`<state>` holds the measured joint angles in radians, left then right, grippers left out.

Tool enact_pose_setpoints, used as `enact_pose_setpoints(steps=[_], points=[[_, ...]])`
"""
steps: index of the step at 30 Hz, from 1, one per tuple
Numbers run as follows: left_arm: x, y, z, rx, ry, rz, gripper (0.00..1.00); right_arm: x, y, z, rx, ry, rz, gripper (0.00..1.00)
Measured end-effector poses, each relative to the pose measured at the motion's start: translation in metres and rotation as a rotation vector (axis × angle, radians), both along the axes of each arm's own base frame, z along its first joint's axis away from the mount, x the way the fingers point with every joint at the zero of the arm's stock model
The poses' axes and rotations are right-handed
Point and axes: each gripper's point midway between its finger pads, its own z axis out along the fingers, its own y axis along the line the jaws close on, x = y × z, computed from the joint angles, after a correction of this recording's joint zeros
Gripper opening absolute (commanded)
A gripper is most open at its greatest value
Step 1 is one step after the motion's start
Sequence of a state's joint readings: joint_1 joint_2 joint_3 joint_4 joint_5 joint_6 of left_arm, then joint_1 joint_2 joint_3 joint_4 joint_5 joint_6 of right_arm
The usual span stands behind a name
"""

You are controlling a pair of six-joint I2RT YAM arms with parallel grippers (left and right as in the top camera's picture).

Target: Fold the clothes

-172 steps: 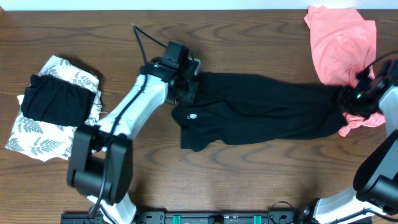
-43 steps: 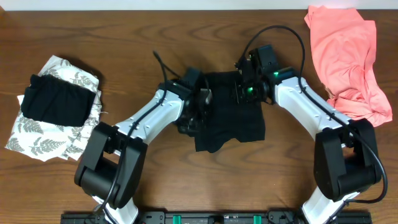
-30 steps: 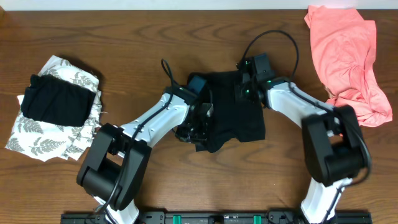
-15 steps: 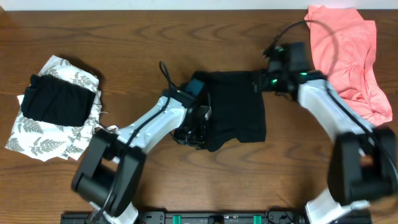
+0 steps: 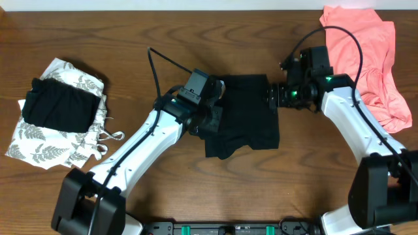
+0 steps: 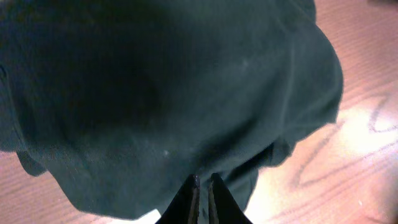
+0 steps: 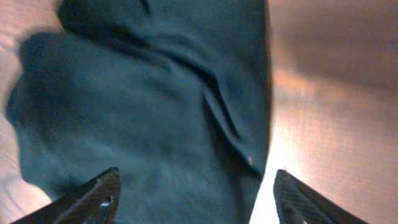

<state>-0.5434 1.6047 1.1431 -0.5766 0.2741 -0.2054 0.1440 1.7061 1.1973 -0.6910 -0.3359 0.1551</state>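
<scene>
**Black shirt bunched mid-tabletop, a gripper at each side**

- Nearest the robot: bare brown wood tabletop.
- Centre: black shirt lies gathered into a compact, roughly rectangular heap. Its near-left corner bulges out toward the robot, and folds and creases run across the cloth.
- Left gripper sits at the shirt's left edge. Its fingers are drawn together with only a thin slit between them. Whether any cloth is pinched in that slit cannot be told.
- Right gripper is at the shirt's far-right edge, fingers spread wide apart, with shirt cloth and bare wood showing between them. Nothing is held.
- Left side, well apart from the shirt: a folded black garment rests on top of a white leaf-print garment.
- Far right corner: a salmon-pink garment lies loose and crumpled, behind the right arm.
</scene>
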Motion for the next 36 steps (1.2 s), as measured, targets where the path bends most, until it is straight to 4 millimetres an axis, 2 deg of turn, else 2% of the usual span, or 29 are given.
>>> enact_pose_setpoints(steps=[3,8,13,17,23,27,30,32,34,36], points=[[0.005,0.001,-0.007,0.019,-0.004,0.009,0.09,-0.009,-0.007,-0.008,-0.019,0.054,-0.016,0.84],[0.018,-0.005,-0.016,0.013,-0.032,0.014,0.09,-0.009,-0.023,-0.025,-0.011,0.113,-0.053,0.85],[0.019,-0.004,-0.031,0.036,-0.007,0.017,0.09,-0.013,-0.015,-0.052,0.059,0.19,-0.02,0.86],[0.019,-0.004,-0.034,0.041,0.001,0.017,0.1,-0.014,-0.011,-0.065,0.084,0.219,-0.007,0.87],[0.02,-0.004,-0.034,0.038,-0.001,0.019,0.14,-0.009,-0.004,-0.072,0.127,0.21,0.016,0.88],[0.022,-0.006,-0.033,0.032,-0.011,0.02,0.14,-0.007,0.008,-0.072,0.199,0.206,0.052,0.83],[0.022,-0.006,-0.033,0.032,-0.012,0.02,0.14,-0.002,0.02,-0.072,0.27,0.2,0.087,0.71],[0.022,-0.006,-0.033,0.032,-0.011,0.02,0.15,-0.002,0.026,-0.074,0.301,0.2,0.104,0.58],[0.022,-0.006,-0.033,0.032,-0.011,0.02,0.14,-0.001,0.028,-0.077,0.313,0.198,0.114,0.38],[0.022,-0.006,-0.033,0.032,-0.011,0.02,0.14,0.0,0.028,-0.081,0.312,0.197,0.118,0.09]])
